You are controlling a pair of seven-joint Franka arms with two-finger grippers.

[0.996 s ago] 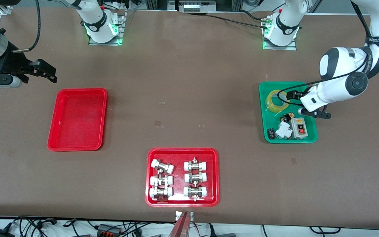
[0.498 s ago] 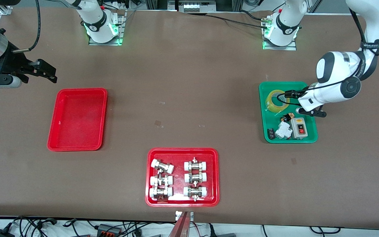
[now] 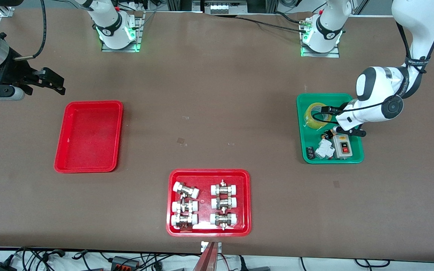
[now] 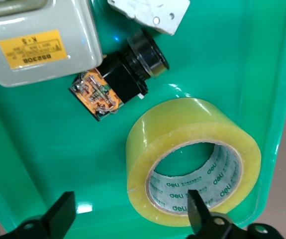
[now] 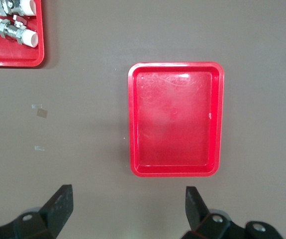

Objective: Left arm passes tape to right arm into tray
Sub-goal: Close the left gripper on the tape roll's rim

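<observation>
Green tray (image 3: 355,158) with switch box (image 3: 342,145); red tray (image 3: 245,201) of fittings (image 3: 223,204).

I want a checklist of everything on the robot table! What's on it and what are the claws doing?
Surface: brown table, small tape scraps near its middle.
Job's things: tape lies in the green tray; plain red tray holds nothing.
Clutter: switch box, white breaker and small black parts in the green tray; second red tray with six metal fittings.
Grippers: left gripper open, low over the tape, one finger in its core; right gripper open, waiting over the table by the plain red tray.
Cables: black cable loops along the left arm.
Surroundings: cords along the table's near edge.
</observation>
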